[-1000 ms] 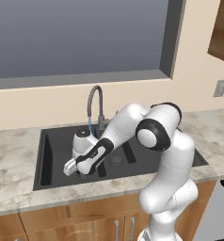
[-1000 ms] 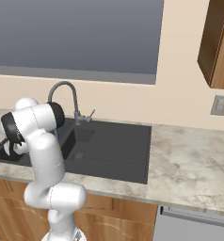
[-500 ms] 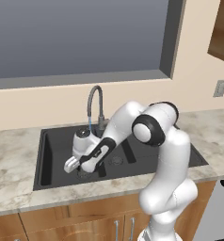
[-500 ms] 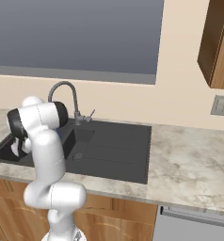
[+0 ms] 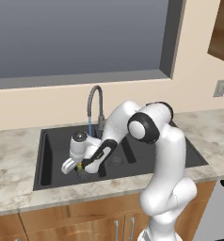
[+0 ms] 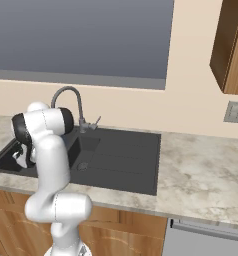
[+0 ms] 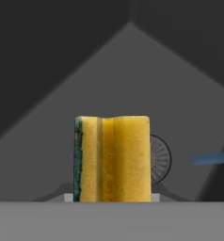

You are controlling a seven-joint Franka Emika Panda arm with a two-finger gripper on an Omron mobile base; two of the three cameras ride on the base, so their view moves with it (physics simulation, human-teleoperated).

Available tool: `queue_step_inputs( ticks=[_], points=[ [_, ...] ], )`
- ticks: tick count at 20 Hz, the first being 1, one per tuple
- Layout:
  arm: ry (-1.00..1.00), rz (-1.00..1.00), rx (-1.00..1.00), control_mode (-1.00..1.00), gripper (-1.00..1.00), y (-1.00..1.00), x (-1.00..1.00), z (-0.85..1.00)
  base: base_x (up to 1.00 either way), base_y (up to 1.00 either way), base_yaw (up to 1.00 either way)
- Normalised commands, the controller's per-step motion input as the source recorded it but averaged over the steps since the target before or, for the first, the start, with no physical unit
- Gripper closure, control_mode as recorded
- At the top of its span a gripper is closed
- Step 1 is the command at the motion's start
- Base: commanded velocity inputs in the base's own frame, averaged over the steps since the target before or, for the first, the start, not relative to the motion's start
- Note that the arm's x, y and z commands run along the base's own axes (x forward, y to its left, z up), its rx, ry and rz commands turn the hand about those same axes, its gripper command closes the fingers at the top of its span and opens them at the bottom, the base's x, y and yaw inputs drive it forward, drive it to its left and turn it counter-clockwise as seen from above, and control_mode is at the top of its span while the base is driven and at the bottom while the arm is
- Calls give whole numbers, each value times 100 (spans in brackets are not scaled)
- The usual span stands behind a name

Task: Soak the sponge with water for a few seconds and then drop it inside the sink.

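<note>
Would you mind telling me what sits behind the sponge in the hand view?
Behind the sponge, a round drain shows on the dark basin floor of the sink; the sponge covers its left part. The water streaks past at right.

Soft, even rendered light with no visible source and no glare. The beige wall and marble counter are bright. The sink is dark, with faint shading on its walls. The hand view is dim, its basin walls in flat grey tones, while the sponge looks bright but slightly soft and pixelated. No edge distortion.
</note>
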Motion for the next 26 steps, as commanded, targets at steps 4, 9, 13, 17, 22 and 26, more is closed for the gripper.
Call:
queue_step_inputs(
  ticks=[4,9,13,17,22,26],
  points=[
    [-9,0,0,-100,100,10,28,-3,0,0,0],
    [-8,-1,0,-100,100,9,29,-1,0,0,0],
    [0,0,0,-100,100,1,0,-10,0,0,0],
    [0,0,0,-100,100,0,0,-19,0,0,0],
    [0,0,0,-100,100,0,0,-17,0,0,0],
    [0,0,0,-100,100,0,0,-17,0,0,0]
  ],
)
